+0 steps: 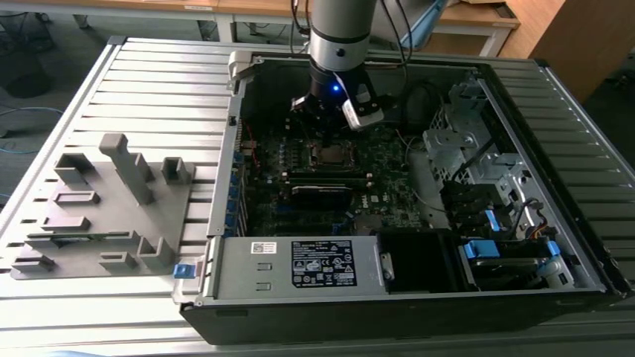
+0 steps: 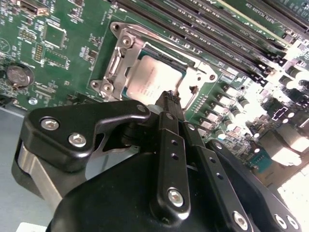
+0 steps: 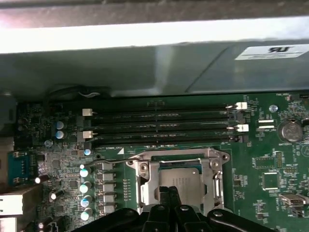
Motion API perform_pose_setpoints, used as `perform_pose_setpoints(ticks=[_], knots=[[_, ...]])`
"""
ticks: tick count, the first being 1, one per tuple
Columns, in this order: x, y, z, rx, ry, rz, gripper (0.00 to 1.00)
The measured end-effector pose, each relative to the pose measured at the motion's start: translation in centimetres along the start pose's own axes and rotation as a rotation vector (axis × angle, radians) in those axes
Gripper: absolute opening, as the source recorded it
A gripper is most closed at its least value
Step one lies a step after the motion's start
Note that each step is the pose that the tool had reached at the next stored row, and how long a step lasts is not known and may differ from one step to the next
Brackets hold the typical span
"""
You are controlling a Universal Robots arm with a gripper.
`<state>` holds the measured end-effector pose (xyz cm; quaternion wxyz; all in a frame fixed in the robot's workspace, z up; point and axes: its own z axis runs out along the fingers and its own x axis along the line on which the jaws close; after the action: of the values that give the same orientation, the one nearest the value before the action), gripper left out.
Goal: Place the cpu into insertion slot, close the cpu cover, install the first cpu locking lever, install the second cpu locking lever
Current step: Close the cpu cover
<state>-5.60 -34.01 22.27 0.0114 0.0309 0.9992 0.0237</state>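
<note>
Arm [image 1: 343, 33]: vertical, wrist directed straight down.
Gripper [image 2: 170, 99]: fingers [image 2: 166, 145] closed together, tips meeting at a narrow point, aimed downward.

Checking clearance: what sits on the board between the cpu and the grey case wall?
In the first wrist view, long black memory slots run side by side between the cpu and the grey case wall.

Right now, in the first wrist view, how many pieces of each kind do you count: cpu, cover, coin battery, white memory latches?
cpu: 1
cover: 1
coin battery: 1
white latches: 4
Total: 7
</note>
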Motion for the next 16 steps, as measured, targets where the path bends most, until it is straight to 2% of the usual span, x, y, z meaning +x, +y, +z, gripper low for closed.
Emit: perform_pose_setpoints(ticks=[6, 11, 16], knots=[[0.28, -0.04, 0.40, 0.0002, -0.0001, 0.000, 0.11], [0.32, -0.04, 0.41, 0.0003, 0.0000, 0.000, 0.11], [0.99, -0.09, 0.52, 0.0002, -0.0002, 0.000, 0.11]])
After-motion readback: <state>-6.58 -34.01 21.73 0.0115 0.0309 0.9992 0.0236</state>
